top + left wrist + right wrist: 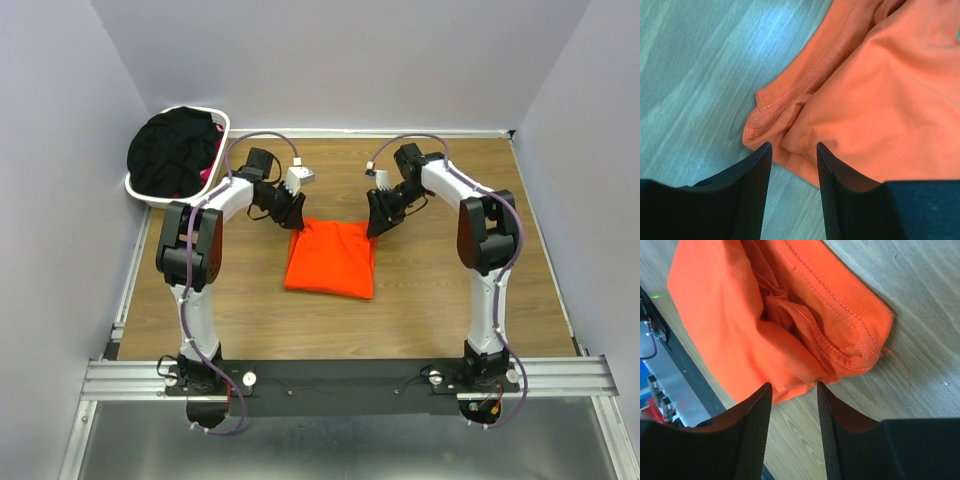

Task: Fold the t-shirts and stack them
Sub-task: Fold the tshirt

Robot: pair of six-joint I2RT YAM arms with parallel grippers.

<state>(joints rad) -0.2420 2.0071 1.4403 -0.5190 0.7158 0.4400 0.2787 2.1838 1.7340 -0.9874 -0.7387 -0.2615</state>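
A bright orange t-shirt (330, 258) lies folded into a rough rectangle in the middle of the wooden table. My left gripper (295, 222) hovers at its far left corner and my right gripper (375, 226) at its far right corner. In the left wrist view the left gripper (794, 145) stands open at the bunched hem of the orange t-shirt (875, 100), with cloth between the fingers. The right gripper (794, 385) is likewise open at the edge of the orange t-shirt (740, 325), holding nothing. Black t-shirts (170, 150) and a bit of pink cloth (207, 172) fill the basket.
The white plastic laundry basket (226, 126) stands at the far left corner of the table (450, 300) against the wall. Grey walls close in the table on three sides. A metal rail (340, 375) with the arm bases runs along the near edge.
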